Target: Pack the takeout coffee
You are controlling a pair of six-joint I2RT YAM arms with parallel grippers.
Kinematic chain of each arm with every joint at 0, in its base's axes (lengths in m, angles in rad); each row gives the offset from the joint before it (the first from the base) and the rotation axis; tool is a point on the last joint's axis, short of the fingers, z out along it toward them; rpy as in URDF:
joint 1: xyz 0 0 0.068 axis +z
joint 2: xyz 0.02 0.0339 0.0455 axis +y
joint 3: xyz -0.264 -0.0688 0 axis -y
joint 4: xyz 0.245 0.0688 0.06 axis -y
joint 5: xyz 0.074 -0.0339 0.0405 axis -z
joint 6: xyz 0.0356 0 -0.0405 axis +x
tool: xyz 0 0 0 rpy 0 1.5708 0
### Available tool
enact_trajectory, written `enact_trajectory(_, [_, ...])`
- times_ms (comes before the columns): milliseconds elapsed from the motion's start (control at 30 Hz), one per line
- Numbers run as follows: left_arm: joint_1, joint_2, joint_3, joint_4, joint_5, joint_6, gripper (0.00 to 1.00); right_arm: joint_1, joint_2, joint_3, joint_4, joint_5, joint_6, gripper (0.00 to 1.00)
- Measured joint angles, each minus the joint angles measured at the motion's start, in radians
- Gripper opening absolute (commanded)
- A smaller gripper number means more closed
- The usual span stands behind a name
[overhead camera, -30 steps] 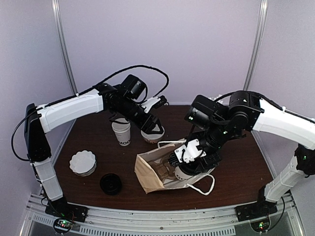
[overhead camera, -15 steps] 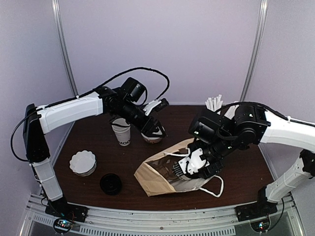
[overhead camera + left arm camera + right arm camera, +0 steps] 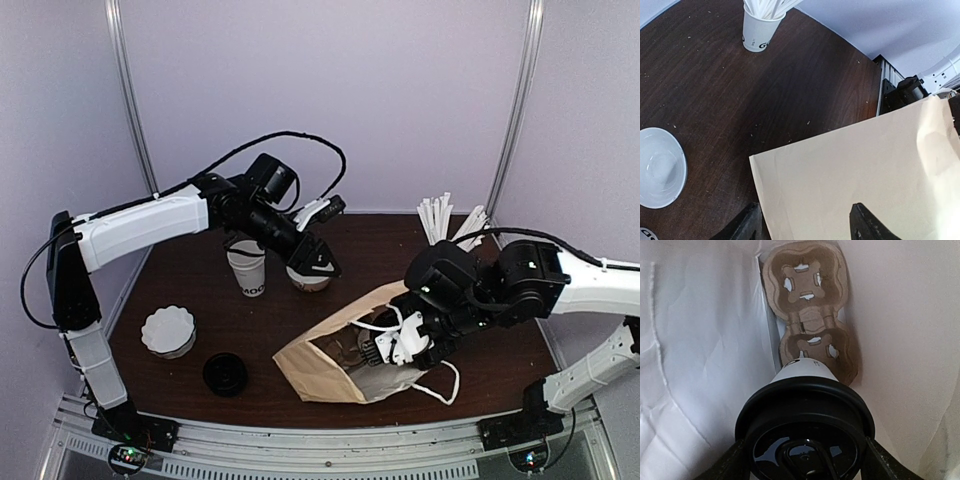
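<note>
Takeout coffee (image 3: 801, 382) btwn right tool (image 3: 804, 464) jaws

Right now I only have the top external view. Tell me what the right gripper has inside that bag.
Observer: The right gripper is shut on the takeout coffee, fingers flanking its lid.
Operator: Report what's beyond it.
Observer: A cardboard cup carrier lies at the far end of the paper bag; the cup's base points at its nearer holder.
Operator: Check the left gripper.
Observer: Open, nothing between its fingers; it faces the bag's outer side.
</note>
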Motion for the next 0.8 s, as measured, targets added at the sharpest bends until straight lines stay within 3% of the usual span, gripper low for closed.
enact_trajectory(233, [0.0,0.024,0.043,-0.002,0.015,0.002,0.64,0.005,-0.04,-0.108,0.153,0.12,-0.025,0.56])
enact_trajectory(567, [-0.001,0.076,0.082,-0.063,-0.033,0.017,0.61,0.005,-0.041,-0.122,0.243,0.174,-0.026,0.57])
enact_trajectory(800, [-0.089,-0.209,0.054,-0.211,-0.218,0.018,0.64,0.005,-0.041,-0.115,0.239,0.174,-0.019,0.58])
